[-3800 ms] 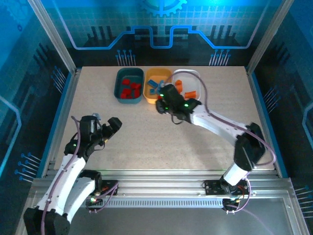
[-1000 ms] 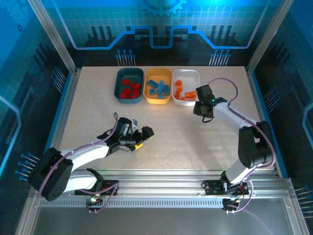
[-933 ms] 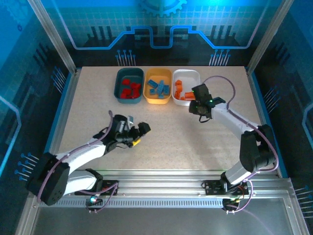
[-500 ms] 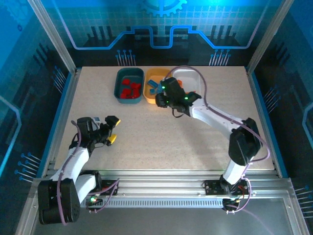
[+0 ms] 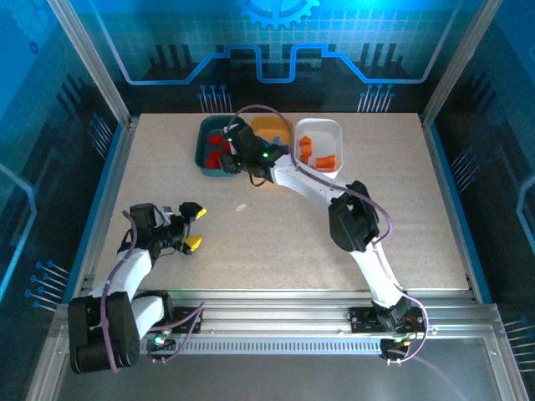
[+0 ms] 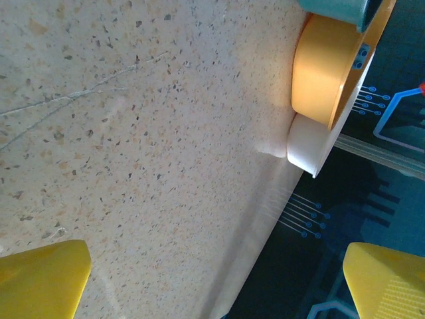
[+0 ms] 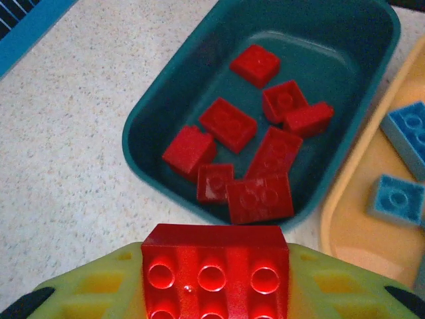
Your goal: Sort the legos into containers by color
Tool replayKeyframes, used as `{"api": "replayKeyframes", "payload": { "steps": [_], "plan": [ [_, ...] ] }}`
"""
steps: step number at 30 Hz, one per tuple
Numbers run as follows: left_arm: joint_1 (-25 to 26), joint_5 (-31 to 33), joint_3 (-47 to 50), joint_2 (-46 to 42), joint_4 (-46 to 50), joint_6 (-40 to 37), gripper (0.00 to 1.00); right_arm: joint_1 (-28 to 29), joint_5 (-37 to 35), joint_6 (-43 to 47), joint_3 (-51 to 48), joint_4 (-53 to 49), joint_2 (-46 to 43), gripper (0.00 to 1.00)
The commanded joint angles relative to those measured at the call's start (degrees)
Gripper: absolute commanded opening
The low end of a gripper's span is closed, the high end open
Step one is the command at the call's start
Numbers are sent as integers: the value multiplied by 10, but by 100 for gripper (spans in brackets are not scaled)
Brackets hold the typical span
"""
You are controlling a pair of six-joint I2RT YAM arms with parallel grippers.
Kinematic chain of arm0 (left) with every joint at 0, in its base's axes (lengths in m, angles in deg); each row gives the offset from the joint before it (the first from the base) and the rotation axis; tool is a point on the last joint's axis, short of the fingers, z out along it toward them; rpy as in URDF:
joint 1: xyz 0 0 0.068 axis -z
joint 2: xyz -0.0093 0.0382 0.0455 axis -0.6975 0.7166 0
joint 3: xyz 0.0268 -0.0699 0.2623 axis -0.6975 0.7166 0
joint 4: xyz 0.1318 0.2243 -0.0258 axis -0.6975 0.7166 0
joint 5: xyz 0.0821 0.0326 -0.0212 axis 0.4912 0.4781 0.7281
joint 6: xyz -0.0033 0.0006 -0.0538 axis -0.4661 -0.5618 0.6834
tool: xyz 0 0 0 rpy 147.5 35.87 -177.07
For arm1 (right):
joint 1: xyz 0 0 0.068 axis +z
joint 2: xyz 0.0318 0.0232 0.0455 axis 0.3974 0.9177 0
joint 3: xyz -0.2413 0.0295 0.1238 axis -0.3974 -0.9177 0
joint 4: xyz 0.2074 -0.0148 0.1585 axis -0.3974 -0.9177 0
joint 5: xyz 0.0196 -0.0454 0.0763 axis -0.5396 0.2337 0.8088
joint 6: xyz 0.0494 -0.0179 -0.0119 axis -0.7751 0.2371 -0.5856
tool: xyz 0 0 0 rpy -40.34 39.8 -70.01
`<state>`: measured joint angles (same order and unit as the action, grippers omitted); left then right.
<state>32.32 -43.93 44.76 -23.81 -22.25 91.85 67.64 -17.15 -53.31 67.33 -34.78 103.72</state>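
The right end effector (image 7: 216, 282) grips a red lego (image 7: 216, 266) at the edge of the dark teal tray (image 7: 149, 109), at eleven o'clock on the surface (image 5: 251, 242), where other red legos (image 7: 229, 123) lie. The left end effector (image 5: 191, 227), at eight o'clock, gapes wide and empty.

the table (image 5: 167, 192) is viewed whole from high above and behind the arm bases. the left wrist view is taken low over the tabletop, apparently rolled sideways, facing the yellow-orange tray (image 6: 325, 66) and white tray (image 6: 307, 149). the right wrist view is aimed down, close above the dark teal tray (image 7: 136, 129). these trays are shared with the top view.
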Motion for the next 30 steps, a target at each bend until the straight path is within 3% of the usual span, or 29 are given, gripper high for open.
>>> {"api": "replayKeyframes", "payload": {
  "steps": [1, 9, 11, 17, 22, 30],
  "plan": [
    [-6, -22, -8, 7, 25, -26, 99, -2, -8, 29, 89, -35, 70, 37],
    [-6, -26, -29, 5, 51, -52, 99, -10, 7, 29, 277, -91, 191, 40],
    [-6, -29, -32, 2, 55, -56, 99, -14, 4, 21, 293, -94, 202, 61],
    [-6, -31, -41, -24, 66, -62, 99, -17, 14, 25, 275, -87, 168, 73],
    [-6, -31, -55, -60, 89, -65, 99, -14, 12, 25, 152, -46, 59, 73],
    [-5, -15, -89, -159, 172, -87, 99, -7, -30, 35, -237, 97, -254, 75]
  ]
}}
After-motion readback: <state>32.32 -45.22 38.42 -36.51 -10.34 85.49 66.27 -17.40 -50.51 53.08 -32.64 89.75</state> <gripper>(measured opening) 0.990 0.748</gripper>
